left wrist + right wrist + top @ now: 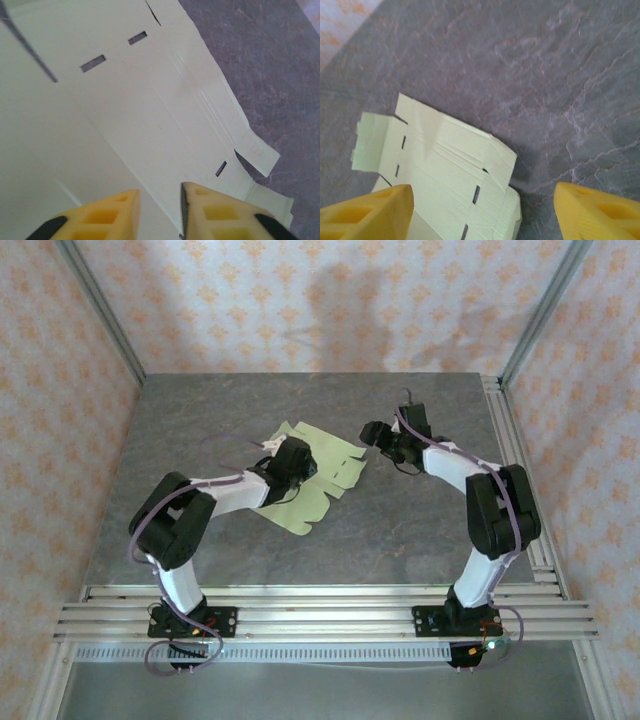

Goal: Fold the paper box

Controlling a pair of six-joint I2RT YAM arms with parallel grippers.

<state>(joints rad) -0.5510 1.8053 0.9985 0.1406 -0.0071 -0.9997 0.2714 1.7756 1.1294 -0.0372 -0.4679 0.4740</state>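
Observation:
The paper box (335,468) is a pale yellow-green die-cut sheet lying flat in the middle of the grey table, with flaps, tabs and small slots. My left gripper (296,462) sits low over the sheet's middle. In the left wrist view the sheet (165,100) is close beneath, and the left gripper (160,200) has its yellow fingers a narrow gap apart, with a panel edge running between them. My right gripper (372,435) hovers just off the sheet's right end. In the right wrist view it (484,192) stands wide open above the sheet's corner (445,150), holding nothing.
The grey stone-patterned table (420,530) is bare around the sheet. Aluminium rails (320,610) run along the near edge, and more (515,460) along the right side. Patterned walls close in the back and both sides.

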